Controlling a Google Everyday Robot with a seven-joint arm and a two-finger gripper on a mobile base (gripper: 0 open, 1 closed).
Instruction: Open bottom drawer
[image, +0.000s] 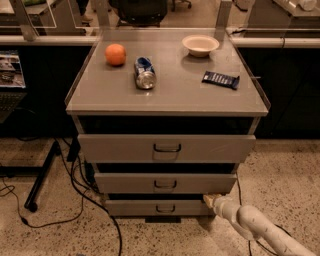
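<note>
Bottom drawer (157, 207): the lowest of three grey fronts in the cabinet, just above the speckled floor (60, 235), directly under the middle drawer (165, 183).
Look of the front: plain grey metal; it is the narrowest and shortest of the three, and a dark strip is seen between it and the front above.
Handle (165, 208): a small dark loop, set at the middle of the bottom front.
Inside: nothing of the interior is shown.
Gripper (209, 200): placed at the upper right corner of the bottom drawer's front, close against it; contact cannot be confirmed.
Gripper state: whether it is spread or pressed together cannot be told.
Arm (255, 227): pale and tubular, brought in low from the lower right edge of the view.
Top drawer (166, 148): the widest and tallest front, fitted with a larger dark handle.
Cabinet top (170, 100): an orange (115, 54), a crushed can (145, 73) lying on its side, a pale bowl (200, 45) and a dark wrapped bar (221, 79) are laid out on it.
Cables (80, 185): trailed over the floor to the left of the cabinet.
</note>
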